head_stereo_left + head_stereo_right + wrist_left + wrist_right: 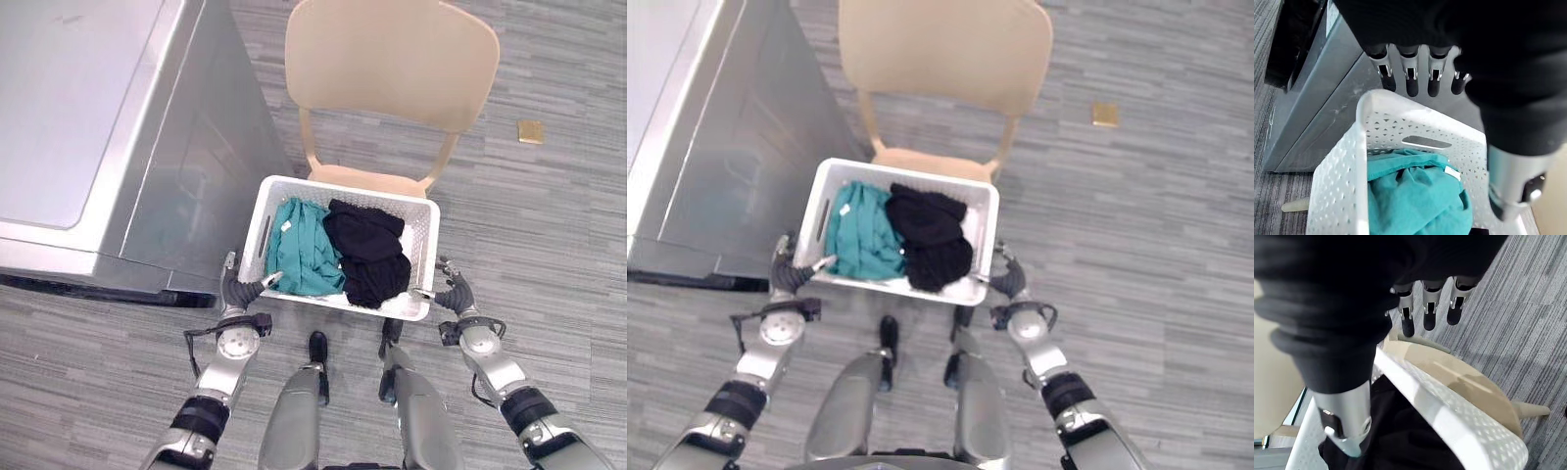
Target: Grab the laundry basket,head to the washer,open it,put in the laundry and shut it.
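White perforated plastic forms the laundry basket (423,231), a rectangular tub sitting on the seat of a beige chair (392,54) in front of the robot. Its long axis runs left to right across the scene, open top facing up, with a slot handle cut into the left end wall. Inside, a teal garment (306,248) fills the left half and a black garment (369,251) the right half, the two touching in the middle.

At the basket's near left corner is the left hand (238,289), fingers reaching along the outside of the end wall and thumb hooked over the rim onto the inside. At the near right corner the right hand (454,291) does the same, fingers outside and thumb over the rim beside the black garment. Both hands are open around the basket's rim.

To the left stands the washer (69,108), a grey metal box. Grey striped carpet (549,215) covers the floor, with a small tan square (530,131) lying far right.
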{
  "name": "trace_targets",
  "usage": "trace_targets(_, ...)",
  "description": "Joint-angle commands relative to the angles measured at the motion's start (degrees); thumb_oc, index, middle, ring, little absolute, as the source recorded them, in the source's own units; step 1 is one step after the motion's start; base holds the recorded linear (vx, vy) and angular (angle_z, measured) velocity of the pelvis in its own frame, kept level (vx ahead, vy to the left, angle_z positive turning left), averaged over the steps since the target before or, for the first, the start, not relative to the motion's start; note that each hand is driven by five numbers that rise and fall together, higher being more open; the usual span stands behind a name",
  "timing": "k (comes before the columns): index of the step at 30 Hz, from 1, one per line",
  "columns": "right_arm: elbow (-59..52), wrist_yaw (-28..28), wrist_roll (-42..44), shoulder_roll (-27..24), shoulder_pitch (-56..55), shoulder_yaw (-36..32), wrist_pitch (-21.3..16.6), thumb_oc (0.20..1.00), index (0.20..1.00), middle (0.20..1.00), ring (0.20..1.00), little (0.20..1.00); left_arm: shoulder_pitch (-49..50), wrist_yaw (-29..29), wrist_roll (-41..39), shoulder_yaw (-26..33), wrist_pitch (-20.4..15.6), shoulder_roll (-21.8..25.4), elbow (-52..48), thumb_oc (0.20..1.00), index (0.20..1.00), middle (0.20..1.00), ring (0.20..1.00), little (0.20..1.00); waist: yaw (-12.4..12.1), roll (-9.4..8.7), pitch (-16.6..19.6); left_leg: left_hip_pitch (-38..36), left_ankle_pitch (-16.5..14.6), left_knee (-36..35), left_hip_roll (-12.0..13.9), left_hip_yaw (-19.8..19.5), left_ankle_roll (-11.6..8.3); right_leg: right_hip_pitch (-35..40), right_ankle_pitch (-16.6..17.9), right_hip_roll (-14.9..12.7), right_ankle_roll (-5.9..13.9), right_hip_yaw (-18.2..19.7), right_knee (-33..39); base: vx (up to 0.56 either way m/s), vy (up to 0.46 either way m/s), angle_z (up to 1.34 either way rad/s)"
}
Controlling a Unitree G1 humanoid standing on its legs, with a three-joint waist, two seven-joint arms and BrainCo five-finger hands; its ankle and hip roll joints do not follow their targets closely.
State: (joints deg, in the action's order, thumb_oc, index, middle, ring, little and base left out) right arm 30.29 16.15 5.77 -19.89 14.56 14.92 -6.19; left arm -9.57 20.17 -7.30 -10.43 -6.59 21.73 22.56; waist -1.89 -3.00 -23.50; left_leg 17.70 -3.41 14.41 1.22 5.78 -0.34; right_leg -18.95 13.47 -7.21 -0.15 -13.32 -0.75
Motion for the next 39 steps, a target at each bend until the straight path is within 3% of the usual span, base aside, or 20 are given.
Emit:
trace_targets(1, -2.78, -1.28, 2.04, -1.89, -1.25, -1.26, -2.4, 1.0, 1.0, 1.0, 1.0, 1.0, 1.16, -2.27, 3.65, 0.39, -3.06, 1.84, -1.68, 1.0, 1.0, 1.0, 1.0, 1.0, -1.75, 1.58, 3.53, -1.27, 4.15, -7.8, 0.85, 1.49, -1.02, 3.66, -12.39, -1.61, 5.69, -0.14, -5.6, 0.08, -0.078, 0.11)
trace_targets(6, -5.28, -8.07, -0.06, -6.58, -8.93, -4.07, -2.36, 1.0, 1.0, 1.0, 1.0, 1.0, 9.5, -10.22, 1.53, 2.07, -2.88, 3.34, -1.93, 1.0, 1.0, 1.0, 1.0, 1.0, -1.34, 0.77, 6.43, -6.37, 4.32, -9.83, 1.42, 1.36, -1.37, 8.88, -13.68, -0.61, 5.96, -0.82, -4.24, 0.06, -0.081, 0.03)
trace_targets(11, -1.34, -12.09, -4.92, -7.59, -12.3, -3.07, -1.72, 1.0, 1.0, 1.0, 1.0, 1.0, 13.48, -15.06, 1.08, 2.11, -1.36, 2.56, 7.42, 1.0, 1.0, 1.0, 1.0, 1.0, -1.08, 1.25, 8.55, -10.62, 4.63, -11.68, 1.91, 1.31, -1.46, 12.53, -14.96, 0.2, 5.81, -1.07, -3.58, 0.05, -0.07, 0.0)
trace_targets(18, 6.02, -11.91, -5.43, -5.27, -13.83, -2.64, -1.79, 1.0, 1.0, 1.0, 1.0, 1.0, 14.13, -15.02, 2.03, 2.86, -0.29, 0.27, 21.62, 1.0, 1.0, 1.0, 1.0, 1.0, -0.91, 2.03, 10.43, -12.7, 4.49, -11.36, 2.25, 0.68, -1.87, 15.43, -16.47, 1.26, 5.06, -0.82, -3.15, 0.04, -0.059, 0.07)
trace_targets(24, 9.46, -10.39, -3.3, -3.99, -13.67, -2.7, -1.96, 1.0, 1.0, 1.0, 1.0, 1.0, 11.88, -13.76, 1.23, 1.7, -0.82, -1.56, 23.99, 1.0, 1.0, 1.0, 1.0, 1.0, -0.84, 2.35, 9.24, -7.68, 4.07, -6.25, 1.94, -0.44, -2.99, 14.44, -16.58, 0.65, 4.13, -2.83, -2.6, -0.1, -0.02, 0.28)
trace_targets(27, 10.84, -9.93, -3.24, -3.61, -13.5, -2.68, -1.72, 1.0, 1.0, 1.0, 1.0, 1.0, 11.5, -13.5, 1.42, 1.28, -0.9, -1.92, 23.94, 1.0, 1.0, 1.0, 1.0, 1.0, -0.46, 2.1, 9.24, -7.43, 3.24, -5.35, 3.37, 0.91, -3.21, 13.98, -16.03, -0.81, 4.41, -4.11, -2.48, -0.08, 0.101, 0.53)
trace_targets(30, 12.95, -9.54, -3.51, -2.83, -13.67, -2.75, -0.95, 1.0, 1.0, 1.0, 1.0, 1.0, 11.81, -13.22, 1.81, 0.99, -0.87, -2.61, 23.23, 1.0, 1.0, 1.0, 1.0, 1.0, 0.74, 1.79, 9.8, -9.76, 3.51, -6.11, 8.34, 3.53, -4.01, 13.99, -14.93, -3.46, 5.22, -5.3, -2.07, -0.01, 0.221, 0.46)
trace_targets(32, 14.03, -9.53, -3.07, -2.06, -14.37, -3.39, -0.55, 1.0, 1.0, 1.0, 1.0, 1.0, 11.64, -12.87, 1.65, 0.83, -0.81, -3.14, 23.82, 1.0, 1.0, 1.0, 1.0, 1.0, 1.63, 2.07, 10.72, -12.1, 4.53, -8.4, 12.12, 4.48, -5.89, 15.02, -15.49, -4.77, 6.52, -5.58, -2.06, 0.09, 0.331, 0.36)
trace_targets(34, 14.71, -9.15, -2.41, -1.5, -14.94, -4.35, -0.32, 1.0, 1.0, 1.0, 1.0, 1.0, 10.7, -12.35, 1.81, 0.2, -0.71, -3.26, 23.96, 1.0, 1.0, 1.0, 1.0, 1.0, 2.44, 2.12, 11.25, -11.89, 6.47, -10.05, 14.29, 6.8, -6.89, 15.07, -14.67, -6.91, 7.54, -6.94, -2.0, 0.04, 0.461, 0.4)
trace_targets(35, 15.33, -9.45, -1.59, -0.39, -16.18, -5.99, -0.04, 1.0, 1.0, 1.0, 1.0, 1.0, 10.07, -12.66, 2.84, -0.63, -0.57, -3.18, 23.03, 1.0, 1.0, 1.0, 1.0, 1.0, 3.32, 2.76, 12.37, -13.25, 6.15, -12.51, 14.79, 9.17, -7.62, 15.51, -13.2, -8.96, 9.15, -8.54, -1.41, 0.04, 0.593, 0.48)
trace_targets(36, 15.84, -9.38, -0.78, 0.21, -16.03, -6.4, -0.01, 1.0, 1.0, 1.0, 1.0, 1.0, 9.47, -12.7, 3.25, -1.13, -0.64, -3.16, 23.02, 1.0, 1.0, 1.0, 1.0, 1.0, 3.58, 2.58, 12.63, -12.82, 5.45, -12.0, 13.96, 8.72, -7.81, 15.52, -11.91, -10.33, 9.82, -8.86, -1.0, 0.06, 0.616, 0.66)
trace_targets(39, 16.59, -9.18, 0.39, 2.55, -16.29, -7.09, 0.46, 1.0, 1.0, 1.0, 1.0, 1.0, 7.8, -12.56, 4.66, -2.21, -0.63, -1.63, 22.09, 1.0, 1.0, 1.0, 1.0, 1.0, 3.81, 0.94, 11.86, -10.37, 1.14, -6.99, 10.55, 7.34, -6.19, 14.82, -9.94, -13.55, 10.36, -7.63, -2.62, 0.01, 0.408, 0.67)
